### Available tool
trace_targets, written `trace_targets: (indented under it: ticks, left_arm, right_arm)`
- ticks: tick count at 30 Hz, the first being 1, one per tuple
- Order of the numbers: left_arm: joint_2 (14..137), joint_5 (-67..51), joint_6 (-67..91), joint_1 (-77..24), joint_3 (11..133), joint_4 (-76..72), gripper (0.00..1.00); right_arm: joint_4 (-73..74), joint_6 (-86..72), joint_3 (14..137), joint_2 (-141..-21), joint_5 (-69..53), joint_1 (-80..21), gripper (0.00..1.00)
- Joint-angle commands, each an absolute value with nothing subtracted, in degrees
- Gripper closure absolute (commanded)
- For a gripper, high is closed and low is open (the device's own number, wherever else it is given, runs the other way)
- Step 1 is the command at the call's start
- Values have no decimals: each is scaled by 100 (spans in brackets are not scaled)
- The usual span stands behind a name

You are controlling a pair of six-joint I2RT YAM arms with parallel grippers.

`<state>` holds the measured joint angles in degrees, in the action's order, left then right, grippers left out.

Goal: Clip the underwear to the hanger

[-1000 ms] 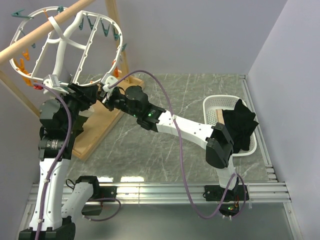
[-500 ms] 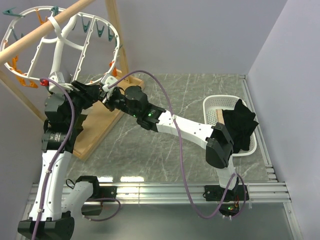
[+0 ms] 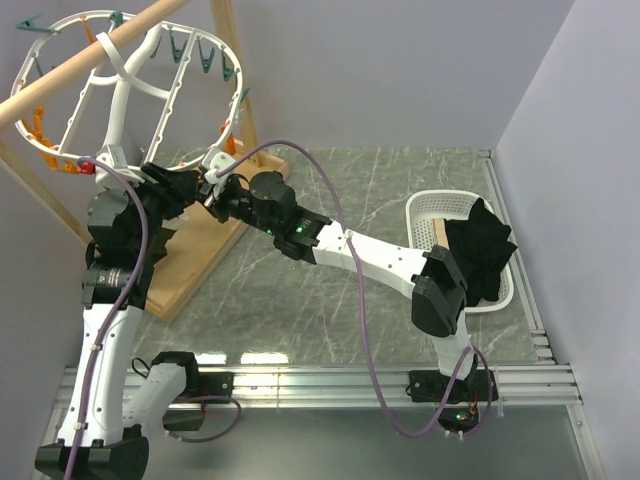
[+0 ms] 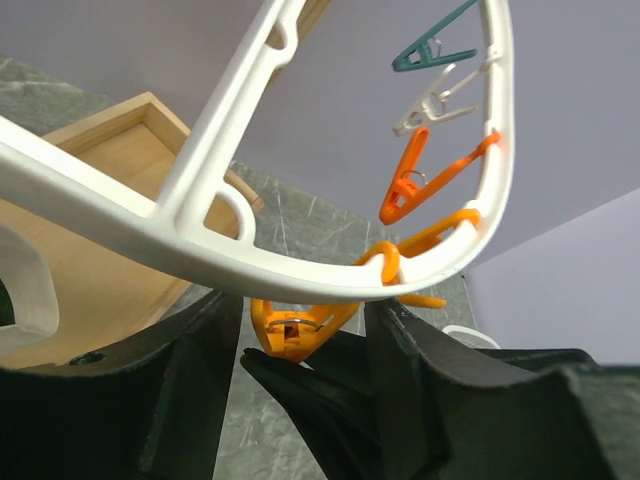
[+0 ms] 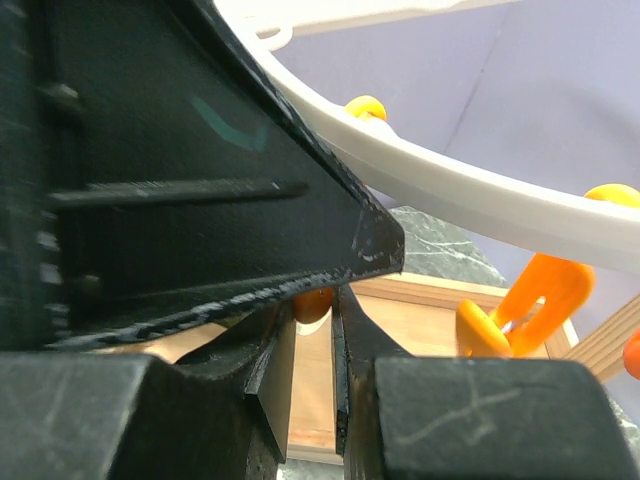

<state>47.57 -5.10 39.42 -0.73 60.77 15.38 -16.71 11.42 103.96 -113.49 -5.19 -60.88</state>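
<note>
The big white plastic oval hanger (image 3: 128, 88) with its crossbars hangs on the long wooden pole (image 3: 55, 82) at 10 o'clock in your top view. Walls shut you in at 9, 12 and 3 o'clock. The grey stone table (image 3: 380, 190) has open room in the middle and out toward 1 o'clock.

Both arms meet under the hanger's near rim, so it is crowded there. The flat wooden tray (image 3: 200, 262) of the stand lies right below them. The thin purple cable (image 3: 355, 310) loops over the white right arm (image 3: 380, 262).

Your left claw (image 4: 305, 310) has its fingers apart, one on each side of an orange clothespin (image 4: 290, 328) that hangs under the rim. A dark pointed shape touches that pin from below.

Your right claw (image 5: 312, 308) has its fingers close, with a thin slit between them. A small orange bit sits at the tips. You cannot tell if it is pinched.

You cannot tell where the small dark green underwear is.

From the left wrist you can count three orange pins, one teal clothespin (image 4: 432, 52) and one white clothespin (image 4: 435, 102).

At 3 o'clock there is one white plastic basket (image 3: 430, 197). It holds one big black garment (image 3: 480, 250) and one tan cloth (image 3: 440, 232).
</note>
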Motion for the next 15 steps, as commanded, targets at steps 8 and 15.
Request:
trace_targets:
  ticks: [8, 15]
  left_arm:
    - [4456, -202, 3762, -44, 6117, 519, 47]
    - [4658, -150, 3805, -35, 6205, 746, 53]
  right_arm:
    - [-1986, 1134, 10442, -11127, -668, -6170, 100]
    - [-2021, 1143, 10362, -11065, -729, -6170, 100]
